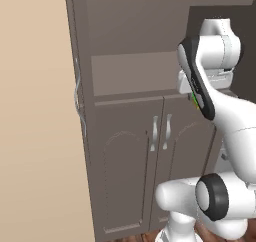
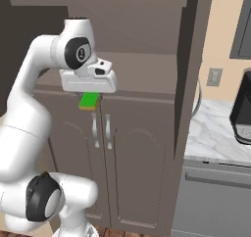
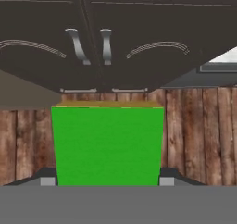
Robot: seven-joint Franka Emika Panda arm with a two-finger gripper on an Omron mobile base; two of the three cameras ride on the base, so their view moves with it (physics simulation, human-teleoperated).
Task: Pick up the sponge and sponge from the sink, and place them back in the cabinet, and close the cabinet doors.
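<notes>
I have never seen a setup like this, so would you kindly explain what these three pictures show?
It is a white robot arm in a simulated kitchen. Two pictures come from cameras behind the arm, on its left and right; the third looks along its hand. The gripper is shut on a green sponge, which looms large in the hand picture. It hangs in front of a tall brown cabinet whose upper shelves stand open; the lower arched doors are closed. A marble counter lies to the right.

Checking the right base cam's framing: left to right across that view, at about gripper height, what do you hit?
White arm → gripper shut on the green sponge → lower arched cabinet doors → open plain-panel cabinet door seen edge-on → marble counter → dark appliance at the right edge.
</notes>
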